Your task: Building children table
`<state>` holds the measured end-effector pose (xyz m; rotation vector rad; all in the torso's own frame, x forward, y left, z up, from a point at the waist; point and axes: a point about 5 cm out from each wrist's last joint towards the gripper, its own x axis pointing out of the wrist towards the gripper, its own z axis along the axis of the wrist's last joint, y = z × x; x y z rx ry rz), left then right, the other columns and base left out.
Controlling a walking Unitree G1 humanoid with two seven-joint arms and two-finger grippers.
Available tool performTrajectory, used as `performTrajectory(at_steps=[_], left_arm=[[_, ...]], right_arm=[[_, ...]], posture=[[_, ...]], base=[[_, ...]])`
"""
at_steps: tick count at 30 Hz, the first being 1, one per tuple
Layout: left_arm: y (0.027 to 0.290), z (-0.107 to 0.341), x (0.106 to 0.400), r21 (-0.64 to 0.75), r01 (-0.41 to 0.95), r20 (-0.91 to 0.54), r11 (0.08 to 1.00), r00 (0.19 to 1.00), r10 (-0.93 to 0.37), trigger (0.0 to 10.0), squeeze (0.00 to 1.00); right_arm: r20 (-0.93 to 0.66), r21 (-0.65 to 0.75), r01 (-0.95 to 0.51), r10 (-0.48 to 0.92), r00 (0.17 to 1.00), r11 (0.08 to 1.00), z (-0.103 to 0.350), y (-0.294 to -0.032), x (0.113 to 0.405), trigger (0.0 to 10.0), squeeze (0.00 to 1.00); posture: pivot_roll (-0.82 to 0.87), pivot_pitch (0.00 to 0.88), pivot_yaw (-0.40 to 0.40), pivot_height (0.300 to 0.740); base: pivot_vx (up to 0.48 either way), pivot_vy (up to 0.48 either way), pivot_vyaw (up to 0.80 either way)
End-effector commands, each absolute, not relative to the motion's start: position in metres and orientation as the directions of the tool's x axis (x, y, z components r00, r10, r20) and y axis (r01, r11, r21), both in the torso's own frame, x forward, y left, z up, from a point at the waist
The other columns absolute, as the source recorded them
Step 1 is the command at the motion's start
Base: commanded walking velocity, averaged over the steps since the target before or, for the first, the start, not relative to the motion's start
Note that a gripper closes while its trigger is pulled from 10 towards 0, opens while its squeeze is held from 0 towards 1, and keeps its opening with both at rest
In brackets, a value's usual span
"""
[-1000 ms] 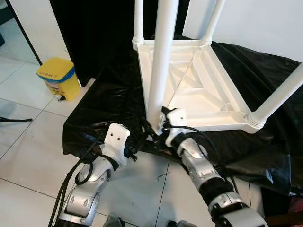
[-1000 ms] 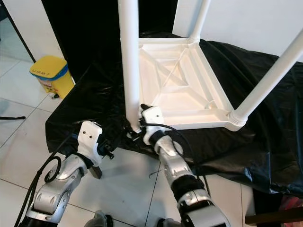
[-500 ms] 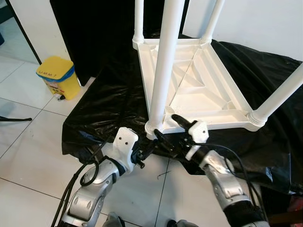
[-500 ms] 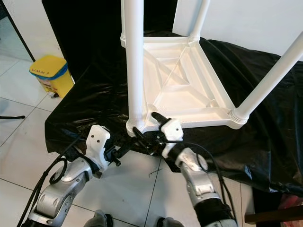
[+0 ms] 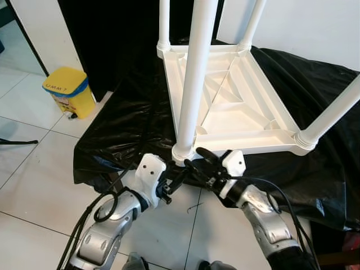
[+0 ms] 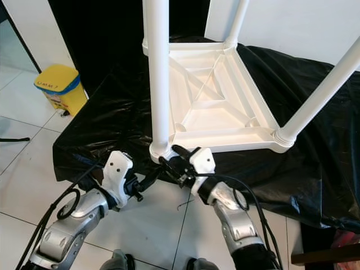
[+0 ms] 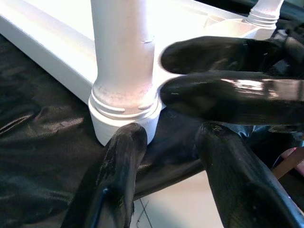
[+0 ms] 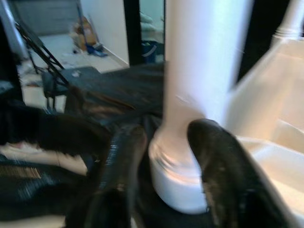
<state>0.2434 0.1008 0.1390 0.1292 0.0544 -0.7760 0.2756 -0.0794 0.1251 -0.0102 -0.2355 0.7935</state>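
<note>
A white plastic children's table (image 5: pixel 236 107) lies upside down on a black plastic sheet (image 5: pixel 129 129), its legs pointing up. The near leg (image 5: pixel 194 73) stands upright in its corner socket (image 5: pixel 181 152). My right gripper (image 5: pixel 194 158) is open just in front of that socket. In the right wrist view its fingers (image 8: pixel 216 175) sit to either side of the socket (image 8: pixel 178 183). My left gripper (image 5: pixel 175 180) is open, low and slightly to the left, pointing at the same corner. In the left wrist view the leg's base (image 7: pixel 124 102) lies just past its fingertips (image 7: pixel 128 147), and the right gripper's fingers (image 7: pixel 228 90) cross ahead.
A yellow bin (image 5: pixel 69 91) with a blue band stands on the white tiled floor (image 5: pixel 34 169) at the left. A black curtain (image 5: pixel 112 34) and a white wall (image 5: pixel 315 28) are behind. The sheet-covered platform's front edge (image 5: pixel 112 171) is right under my grippers.
The right gripper came off the leg's base, drew back to the right, and has now moved back in toward the socket. The left gripper crept right toward the same corner.
</note>
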Motion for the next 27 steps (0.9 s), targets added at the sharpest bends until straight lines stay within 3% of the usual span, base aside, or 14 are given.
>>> performTrajectory(at_steps=[1, 2, 5, 6, 7, 14, 17, 18, 22, 27], left_arm=[[0.096, 0.138, 0.237, 0.082, 0.769, -0.115, 0.634, 0.64, -0.76, 10.0, 0.0], [0.096, 0.138, 0.236, 0.083, 0.768, -0.115, 0.636, 0.641, -0.759, 10.0, 0.0], [0.094, 0.138, 0.233, 0.074, 0.769, -0.114, 0.634, 0.638, -0.761, 10.0, 0.0], [0.094, 0.138, 0.233, 0.074, 0.769, -0.114, 0.634, 0.638, -0.761, 10.0, 0.0], [0.093, 0.138, 0.233, 0.074, 0.77, -0.114, 0.634, 0.638, -0.762, 10.0, 0.0], [0.094, 0.138, 0.231, 0.07, 0.768, -0.119, 0.636, 0.64, -0.759, 10.0, 0.0], [0.094, 0.138, 0.23, 0.066, 0.768, -0.119, 0.637, 0.64, -0.759, 10.0, 0.0], [0.094, 0.138, 0.23, 0.063, 0.768, -0.119, 0.637, 0.64, -0.759, 10.0, 0.0], [0.091, 0.137, 0.228, 0.053, 0.783, -0.125, 0.62, 0.621, -0.774, 10.0, 0.0], [0.089, 0.136, 0.225, 0.048, 0.81, -0.14, 0.584, 0.584, -0.799, 10.0, 0.0]], right_arm=[[0.169, -0.1, -0.704, 0.709, 0.684, 0.703, 0.119, -0.081, 0.275, 0.0, 0.0], [0.17, -0.093, -0.705, 0.709, 0.685, 0.704, 0.119, -0.075, 0.278, 0.0, 0.0], [0.191, -0.068, -0.722, 0.719, 0.668, 0.689, 0.125, -0.047, 0.289, 3.9, 0.0], [0.191, -0.068, -0.722, 0.719, 0.668, 0.689, 0.125, -0.047, 0.289, 3.9, 0.0], [0.193, -0.064, -0.726, 0.722, 0.664, 0.685, 0.126, -0.041, 0.29, 10.0, 0.0], [0.215, -0.068, -0.746, 0.74, 0.638, 0.663, 0.132, -0.035, 0.287, 10.0, 0.0], [0.211, -0.078, -0.744, 0.74, 0.638, 0.664, 0.131, -0.044, 0.284, 10.0, 0.02], [0.21, -0.081, -0.743, 0.74, 0.639, 0.664, 0.131, -0.048, 0.283, 10.0, 0.1], [0.209, -0.093, -0.725, 0.725, 0.656, 0.683, 0.131, -0.062, 0.28, 10.0, 0.05], [0.205, -0.1, -0.7, 0.703, 0.681, 0.707, 0.131, -0.075, 0.277, 10.0, 0.06]], posture=[[0.12, 0.127, -0.074, 0.74], [0.13, 0.125, -0.076, 0.74], [0.14, 0.124, -0.08, 0.74], [0.14, 0.124, -0.08, 0.74], [0.14, 0.122, -0.084, 0.74], [0.14, 0.125, -0.092, 0.74], [0.14, 0.129, -0.093, 0.74], [0.14, 0.129, -0.093, 0.74], [0.12, 0.14, -0.09, 0.74], [0.11, 0.143, -0.087, 0.74]], base=[[0.0, 0.0, 0.0], [0.0, 0.0, 0.0], [0.0, 0.0, 0.0], [0.0, 0.0, 0.0], [0.0, 0.0, 0.0], [0.0, 0.0, 0.0], [0.0, 0.0, 0.0], [0.0, 0.0, 0.0], [0.0, 0.0, 0.0], [0.0, 0.0, 0.0]])
